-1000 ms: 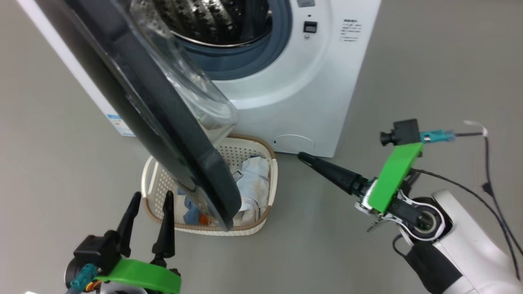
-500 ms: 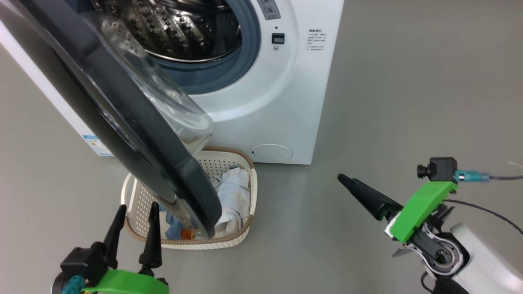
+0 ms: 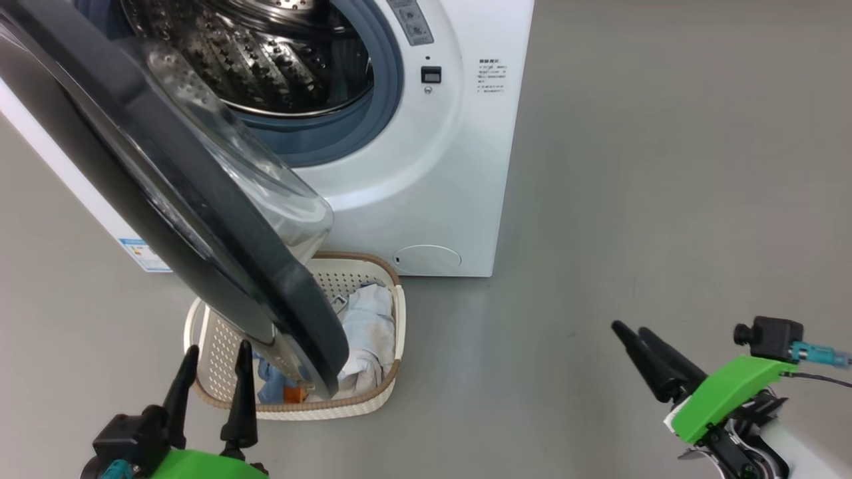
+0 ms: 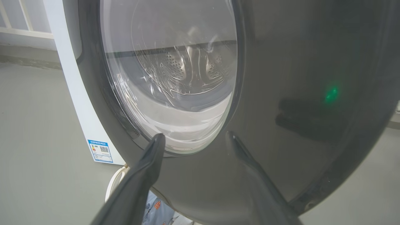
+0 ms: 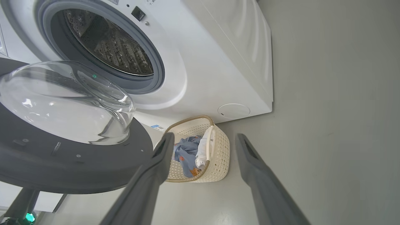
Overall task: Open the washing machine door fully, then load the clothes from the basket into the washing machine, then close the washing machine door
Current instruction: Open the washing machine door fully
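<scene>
Behind the door [image 3: 200, 219], clothes [image 3: 367, 331] (half hidden)

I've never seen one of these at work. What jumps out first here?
The big black-rimmed washing machine door stands open across the left foreground, partly hiding the cream basket of clothes on the floor. Behind it gleams the steel drum of the washing machine.

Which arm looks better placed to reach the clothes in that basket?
Probably the right: the right end effector, open, faces the basket unobstructed, while the door hangs between the left end effector and the clothes.
</scene>
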### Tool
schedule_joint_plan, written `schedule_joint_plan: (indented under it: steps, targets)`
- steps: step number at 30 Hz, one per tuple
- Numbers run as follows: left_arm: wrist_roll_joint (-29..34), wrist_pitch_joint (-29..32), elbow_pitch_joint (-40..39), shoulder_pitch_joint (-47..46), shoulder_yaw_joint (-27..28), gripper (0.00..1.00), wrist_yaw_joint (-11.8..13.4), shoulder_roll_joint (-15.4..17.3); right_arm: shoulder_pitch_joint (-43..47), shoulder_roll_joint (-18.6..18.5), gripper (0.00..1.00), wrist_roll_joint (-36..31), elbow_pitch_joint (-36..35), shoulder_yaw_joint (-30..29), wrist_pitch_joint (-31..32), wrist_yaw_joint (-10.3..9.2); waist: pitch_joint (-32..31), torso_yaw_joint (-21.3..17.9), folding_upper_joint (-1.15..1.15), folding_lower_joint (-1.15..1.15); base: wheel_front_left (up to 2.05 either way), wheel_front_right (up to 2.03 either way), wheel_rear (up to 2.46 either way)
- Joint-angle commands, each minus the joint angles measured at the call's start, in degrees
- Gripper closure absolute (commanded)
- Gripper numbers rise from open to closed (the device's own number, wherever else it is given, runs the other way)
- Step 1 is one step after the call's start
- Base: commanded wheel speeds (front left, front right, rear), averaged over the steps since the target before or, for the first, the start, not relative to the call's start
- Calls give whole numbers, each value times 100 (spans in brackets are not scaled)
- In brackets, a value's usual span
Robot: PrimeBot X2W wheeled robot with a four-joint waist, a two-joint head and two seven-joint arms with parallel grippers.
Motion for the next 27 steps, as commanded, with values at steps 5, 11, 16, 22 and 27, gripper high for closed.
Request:
schedule_joint_plan:
  steps: [5,11,16,22,27]
  targets:
    - [69,-37,-123,12,206,0,-15,94,108,-229,0,-125,136,214,-486,11,-29,-30,0,0,0,0,0]
    - [62,-37,-121,50,221,0,-15,94,102,-293,0,-529,514,361,-838,11,-82,-45,0,0,0,0,0]
    - [58,-37,-128,75,267,0,-15,94,112,-197,0,-1231,651,-138,-880,11,-82,-68,0,0,0,0,0]
    - [59,-37,-131,61,289,0,-15,94,495,156,0,-2818,336,-1398,-883,11,-57,-77,0,0,0,0,0]
    - [65,-37,-117,33,323,0,-15,94,936,610,0,-3964,-126,-2493,-883,11,-48,-69,0,0,0,0,0]
